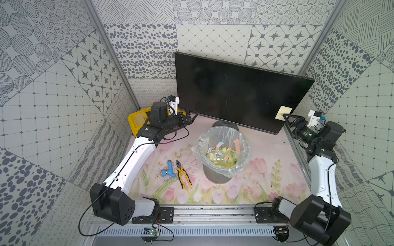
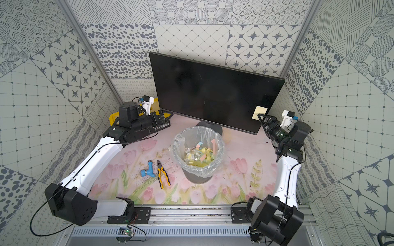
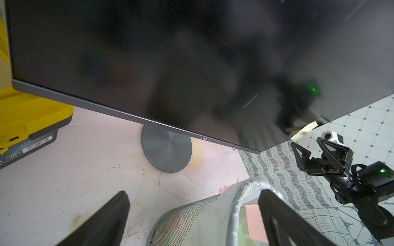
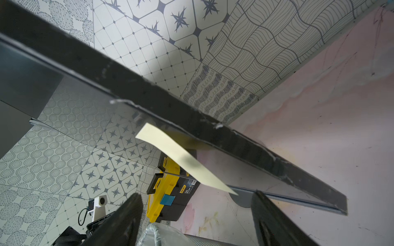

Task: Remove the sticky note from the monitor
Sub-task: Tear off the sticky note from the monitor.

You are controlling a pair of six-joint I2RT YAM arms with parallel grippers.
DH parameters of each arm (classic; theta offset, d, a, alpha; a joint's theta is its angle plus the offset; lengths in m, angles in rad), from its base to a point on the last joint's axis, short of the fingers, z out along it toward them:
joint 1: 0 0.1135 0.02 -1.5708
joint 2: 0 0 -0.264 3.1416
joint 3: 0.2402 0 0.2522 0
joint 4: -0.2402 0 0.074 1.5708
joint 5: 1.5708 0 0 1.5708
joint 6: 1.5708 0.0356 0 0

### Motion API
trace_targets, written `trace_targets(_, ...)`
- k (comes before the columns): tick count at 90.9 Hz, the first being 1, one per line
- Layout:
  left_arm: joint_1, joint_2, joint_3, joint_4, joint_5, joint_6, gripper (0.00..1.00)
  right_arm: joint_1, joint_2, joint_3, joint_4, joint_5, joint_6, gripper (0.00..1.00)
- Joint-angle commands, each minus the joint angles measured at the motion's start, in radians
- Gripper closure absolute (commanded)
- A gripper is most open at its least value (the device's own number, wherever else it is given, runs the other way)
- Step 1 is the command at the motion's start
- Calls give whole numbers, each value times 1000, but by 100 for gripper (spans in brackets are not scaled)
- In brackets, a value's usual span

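The right arm (image 1: 324,174) reached to the monitor's (image 1: 234,91) lower corner, jaws spread beside the sticky note (image 1: 283,111). Left jaws gaped wide, empty.

The monitor (image 1: 234,91) is black with a thin dark grey bezel, and its round base (image 3: 166,149) is brushed grey. Just ahead of the black right gripper (image 1: 285,118), the sticky note (image 1: 283,112) is pale yellow. Behind the black left gripper (image 1: 191,119), the toolbox (image 1: 138,119) is yellow and black. Between the two grippers, the bin (image 1: 215,176) is dark grey mesh with a clear liner, and it holds yellow, pink and blue paper scraps (image 1: 223,153). Much nearer than the left gripper, the pliers (image 1: 182,174) have yellow-and-black handles, and the fitting (image 1: 168,170) is blue. The tabletop (image 1: 266,147) is pale pink with pink tulips and green leaves. The walls (image 1: 53,106) are off-white with grey-blue dots, stars, grids and wavy lines.
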Motion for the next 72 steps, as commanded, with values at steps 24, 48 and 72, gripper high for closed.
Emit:
trace_targets(24, 2, -3, 11, 60, 10, -18, 1, -3, 42, -1, 112, -62, -39, 17)
trace_targets(48, 3, -3, 11, 62, 10, -21, 1, -1, 43, 15, 138, -84, -21, 26)
trace_targets(72, 2, -1, 6, 68, 36, -29, 1, -1, -4, 20, 27, -26, -69, 47)
